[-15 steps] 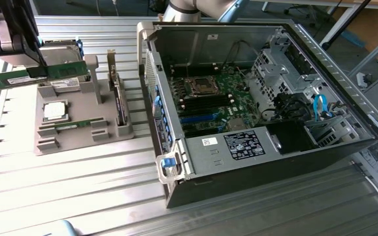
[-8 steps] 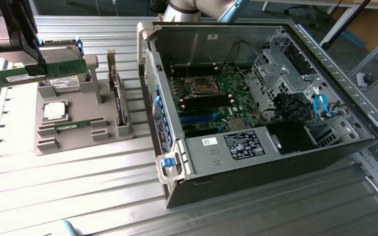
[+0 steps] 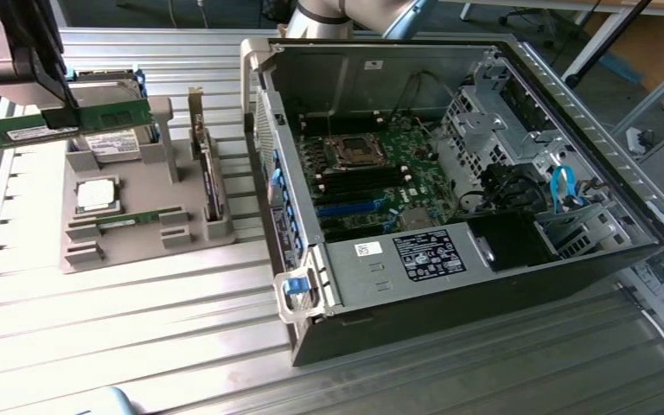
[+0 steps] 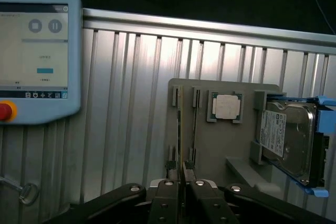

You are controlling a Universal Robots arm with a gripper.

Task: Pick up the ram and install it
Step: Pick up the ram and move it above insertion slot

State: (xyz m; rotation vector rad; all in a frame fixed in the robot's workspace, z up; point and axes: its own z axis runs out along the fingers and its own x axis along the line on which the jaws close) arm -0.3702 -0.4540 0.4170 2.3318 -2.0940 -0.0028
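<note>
My gripper (image 3: 60, 111) hangs at the exterior view's upper left, shut on the ram (image 3: 107, 115), a long green stick with a white sticker held level above the grey parts holder (image 3: 136, 246). In the wrist view the fingers (image 4: 168, 195) press together on the ram (image 4: 180, 129), seen edge-on as a thin line over the holder (image 4: 231, 90). The open computer case (image 3: 448, 251) lies on the exterior view's right, its motherboard (image 3: 392, 143) and memory slots (image 3: 361, 183) exposed.
The holder carries a square silver processor (image 3: 98, 194) (image 4: 227, 107), a hard drive (image 4: 287, 136) and an upright card with a metal bracket (image 3: 207, 177). A teach pendant (image 4: 37, 56) lies on the ribbed metal table (image 3: 136, 337).
</note>
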